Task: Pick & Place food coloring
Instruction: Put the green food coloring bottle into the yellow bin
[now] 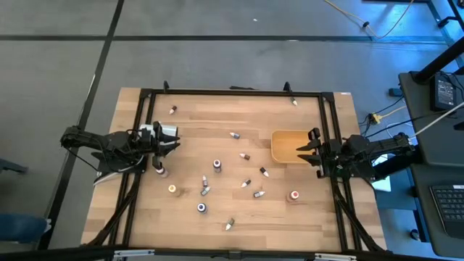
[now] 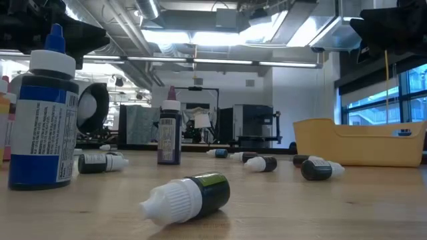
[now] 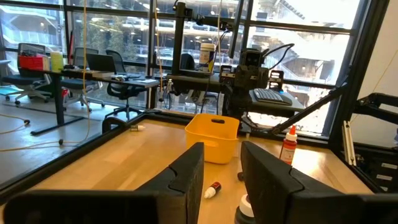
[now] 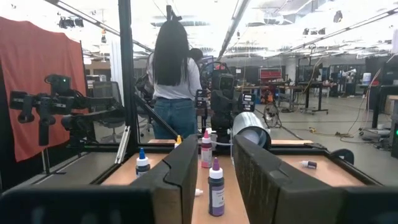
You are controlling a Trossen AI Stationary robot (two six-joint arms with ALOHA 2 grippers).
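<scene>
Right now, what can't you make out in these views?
- Tray contents: the low view shows only its outer wall; in the high view the right gripper overlaps its edge.
- Bottle colours: too small in the high view, e.g. the one lying at the near edge.
- Bottle label text: blurred in the low view.
- Left gripper: the bottle under it is cut off by its own fingers in the left wrist view.

Table point(image 1: 290, 217) of smooth pale wood; tray point(image 1: 284, 145) matt tan plastic; bottles point(image 2: 190, 193) glossy plastic.

Your wooden table point(image 1: 188, 225) carries the yellow tray point(image 1: 286, 147) near its right edge, with food coloring bottles point(image 1: 217, 166) scattered mid-table.
</scene>
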